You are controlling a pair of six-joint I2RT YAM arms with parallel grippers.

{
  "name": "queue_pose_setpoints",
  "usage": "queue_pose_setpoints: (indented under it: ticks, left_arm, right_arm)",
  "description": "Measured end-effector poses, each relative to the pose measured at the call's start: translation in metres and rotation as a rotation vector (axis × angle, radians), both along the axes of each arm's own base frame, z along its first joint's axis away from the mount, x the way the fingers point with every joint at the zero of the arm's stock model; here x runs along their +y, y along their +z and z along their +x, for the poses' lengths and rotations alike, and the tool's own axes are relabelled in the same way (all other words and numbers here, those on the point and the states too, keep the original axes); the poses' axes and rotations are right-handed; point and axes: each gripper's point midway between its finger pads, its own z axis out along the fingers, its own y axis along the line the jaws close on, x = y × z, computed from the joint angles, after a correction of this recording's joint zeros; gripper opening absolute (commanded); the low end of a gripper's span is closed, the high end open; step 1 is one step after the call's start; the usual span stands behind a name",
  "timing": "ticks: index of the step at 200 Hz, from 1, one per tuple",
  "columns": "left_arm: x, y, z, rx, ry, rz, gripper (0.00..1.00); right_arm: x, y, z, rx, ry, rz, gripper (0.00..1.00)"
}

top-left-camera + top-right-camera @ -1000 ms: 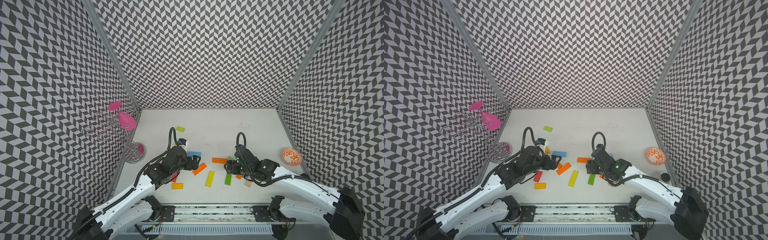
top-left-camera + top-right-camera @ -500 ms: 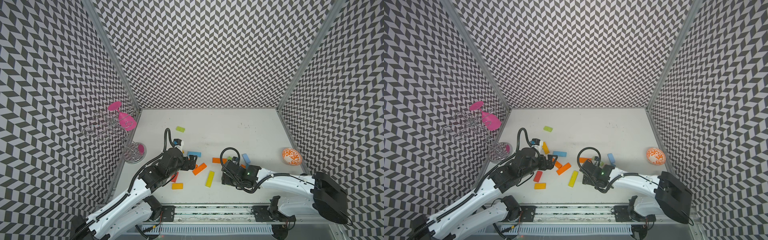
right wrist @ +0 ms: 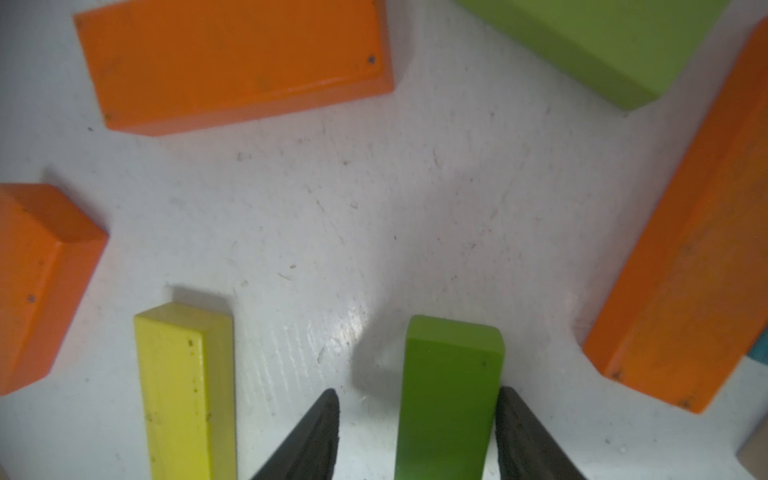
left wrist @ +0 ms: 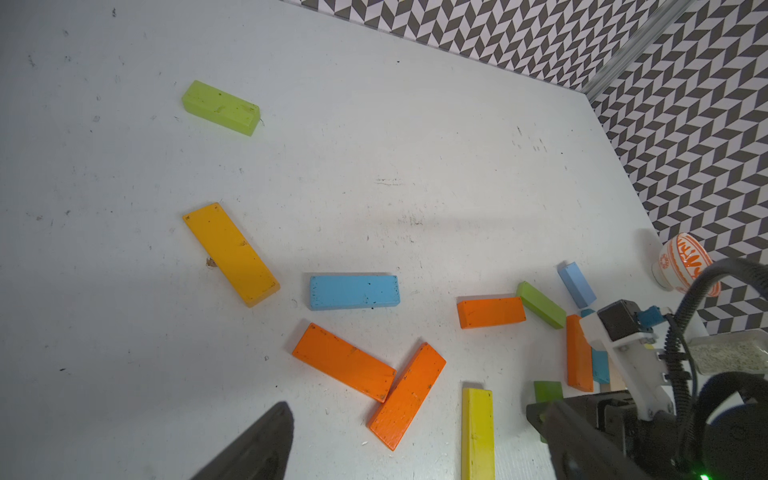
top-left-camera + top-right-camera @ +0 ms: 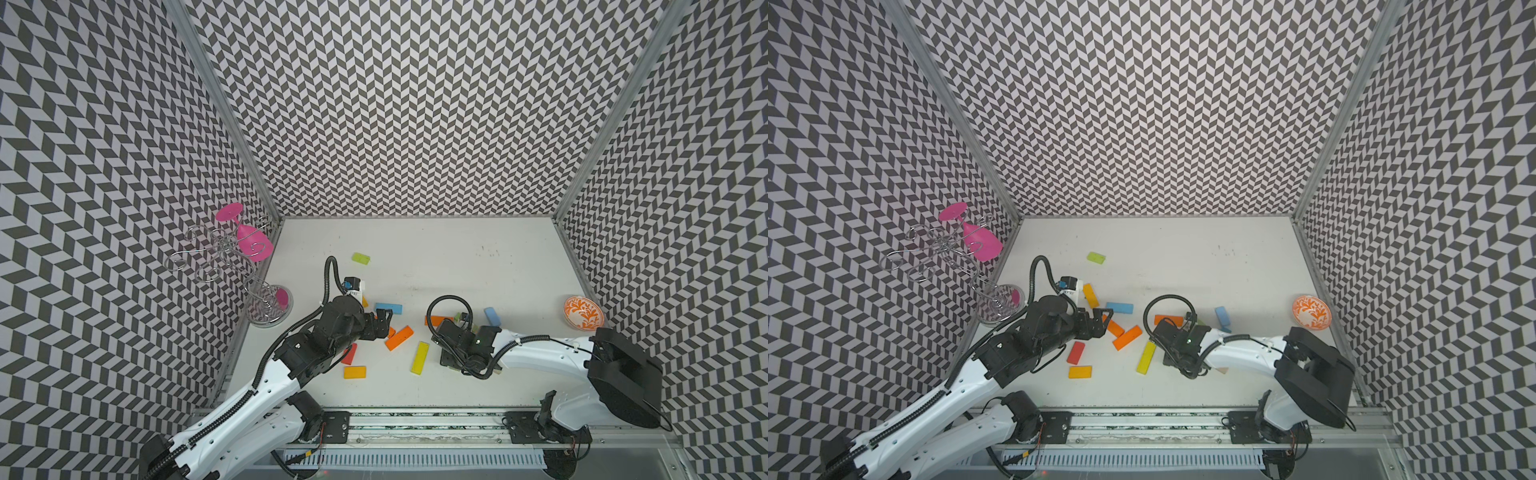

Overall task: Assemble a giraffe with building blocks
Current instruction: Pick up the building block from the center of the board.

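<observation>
Coloured building blocks lie scattered flat on the white table [image 5: 436, 257]. My right gripper [image 3: 417, 392] is down at the table and open, its jaws straddling a dark green block [image 3: 451, 395]. One finger touches the block's side and the other stands a gap away. A yellow block [image 3: 183, 395] lies just beside it. In both top views the right wrist [image 5: 463, 345] hides these jaws. My left gripper [image 4: 411, 409] hangs wide open and empty well above two touching orange blocks [image 4: 343, 361], near a blue block [image 5: 388, 308].
A wire glass rack [image 5: 232, 257] with pink glasses stands at the left wall. An orange-patterned bowl [image 5: 582, 312] sits at the right edge. A light green block [image 5: 360, 258] lies farther back; red [image 5: 349, 353] and amber [image 5: 354, 372] blocks lie near the left arm.
The right arm swung toward the table's near middle and dropped over the dark green block, its jaws narrowing; a light blue block behind it came into sight. The left gripper shifted slightly.
</observation>
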Motion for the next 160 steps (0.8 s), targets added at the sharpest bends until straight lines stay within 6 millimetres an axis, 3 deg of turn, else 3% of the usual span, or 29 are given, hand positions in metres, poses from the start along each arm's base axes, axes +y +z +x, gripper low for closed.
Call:
queue_pose_setpoints:
  ticks: [107, 125, 146, 160]
  left_arm:
    - [-0.0018, -0.0032, -0.0005, 0.005, -0.01, -0.009, 0.95]
    - [-0.0025, -0.0033, -0.0005, 0.004, -0.013, -0.012, 0.95]
    - [-0.0027, -0.0047, -0.0005, 0.005, -0.013, -0.012, 0.95]
    - [-0.0023, -0.0054, -0.0003, 0.005, -0.012, -0.012, 0.95]
  right_arm:
    - [-0.0033, 0.0021, 0.0017, 0.006, -0.03, -0.027, 0.29]
    - [-0.0039, 0.0022, 0.0026, 0.007, -0.034, -0.031, 0.3]
    - [-0.0035, 0.0013, 0.004, 0.009, -0.034, -0.042, 0.46]
    - [-0.0036, -0.0022, 0.0041, 0.016, -0.033, -0.055, 0.46]
